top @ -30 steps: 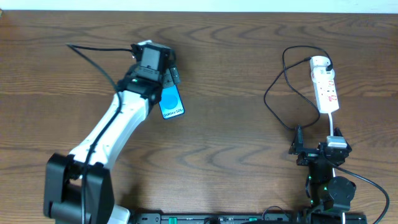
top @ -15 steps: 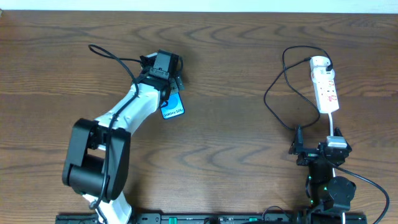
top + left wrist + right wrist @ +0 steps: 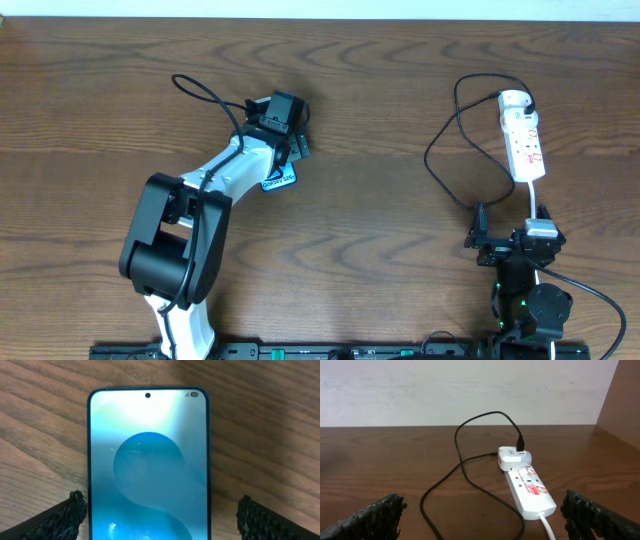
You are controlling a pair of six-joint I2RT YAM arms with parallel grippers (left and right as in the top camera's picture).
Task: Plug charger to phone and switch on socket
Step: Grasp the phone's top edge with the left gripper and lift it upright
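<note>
The phone (image 3: pixel 147 460) lies face up on the wooden table, its blue screen lit. In the overhead view only its lower end (image 3: pixel 279 178) shows from under the left wrist. My left gripper (image 3: pixel 160 512) is open, one finger on each side of the phone with a gap to each edge; it also shows in the overhead view (image 3: pixel 285 150). The white socket (image 3: pixel 522 140) (image 3: pixel 527 487) lies at the far right. The black charger cable (image 3: pixel 440 150) (image 3: pixel 465 460) loops on the table from a white adapter (image 3: pixel 512 457) on the socket. My right gripper (image 3: pixel 512 238) (image 3: pixel 480 520) is open and empty, near the socket.
The socket's white lead (image 3: pixel 547 525) runs toward my right gripper. A light wall (image 3: pixel 470 390) stands behind the table's far edge. The left arm's own thicker black cable (image 3: pixel 205 92) arcs above the table near the phone.
The left arm has swung to the right, and its wrist now covers more of the phone. The right arm, socket and charger cable have not moved.
</note>
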